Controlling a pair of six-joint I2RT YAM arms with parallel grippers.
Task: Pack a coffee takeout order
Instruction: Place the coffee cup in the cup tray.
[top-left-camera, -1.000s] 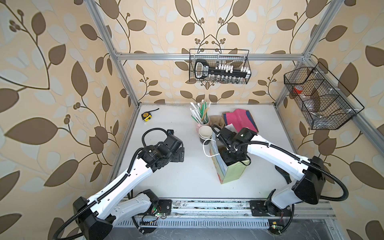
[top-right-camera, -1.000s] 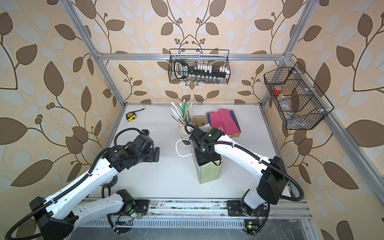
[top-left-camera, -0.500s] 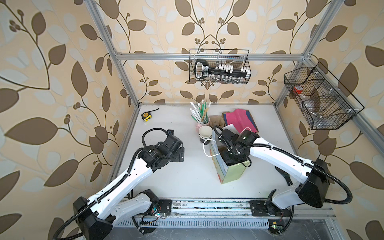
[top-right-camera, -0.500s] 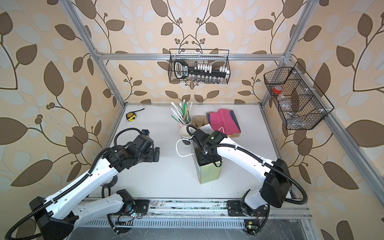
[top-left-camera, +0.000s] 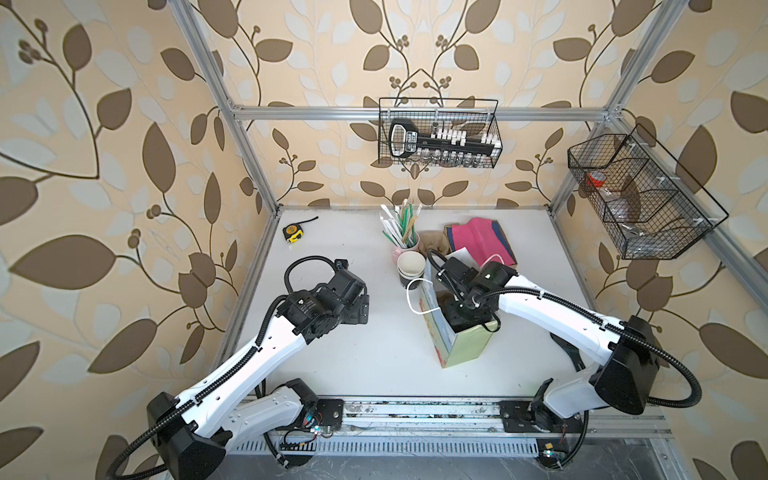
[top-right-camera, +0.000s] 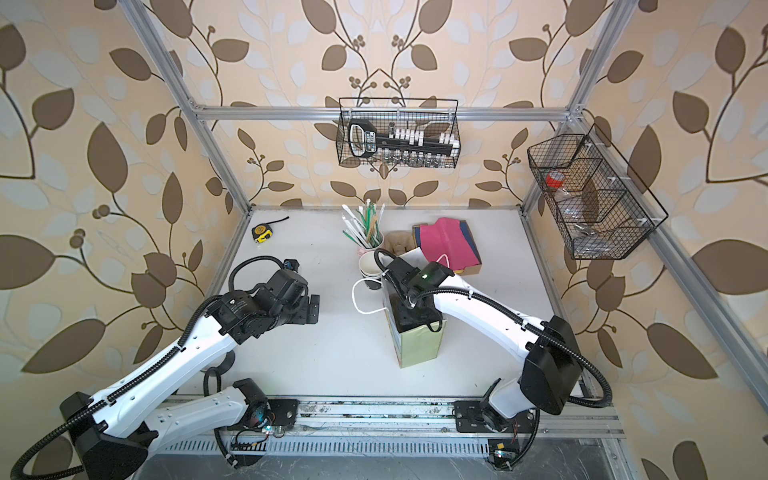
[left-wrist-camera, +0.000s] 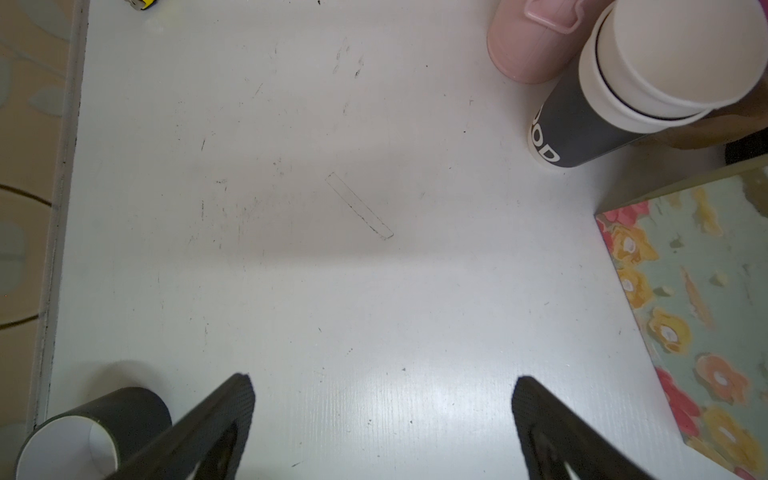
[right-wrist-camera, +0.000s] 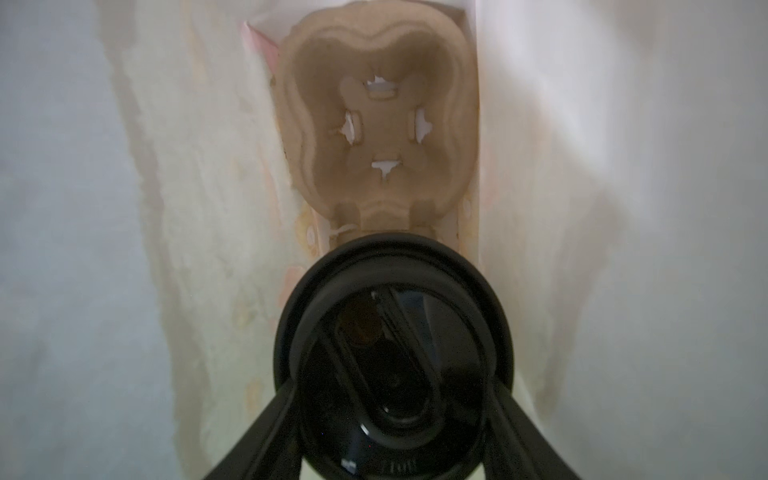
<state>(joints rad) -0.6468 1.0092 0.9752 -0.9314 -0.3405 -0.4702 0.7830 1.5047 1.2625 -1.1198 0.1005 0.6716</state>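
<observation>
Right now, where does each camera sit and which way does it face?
Both top views: high above the front rail, facing down and back; left arm and right arm show.
Left wrist: over the open left gripper, facing the table.
Right wrist: inside the floral bag, facing down past the right gripper, shut on the lidded cup, to the carrier.
Shared: cup stack, in left wrist and both top views.

Cream wallpaper (top-left-camera: 104, 124) with large brown leaves covers the three walls. A silver metal frame (top-left-camera: 415, 113) edges the scuffed white desk (top-left-camera: 374, 365). A black wire back basket (top-left-camera: 438, 133) and side basket (top-left-camera: 648, 208) hang above. The light is soft and even.
</observation>
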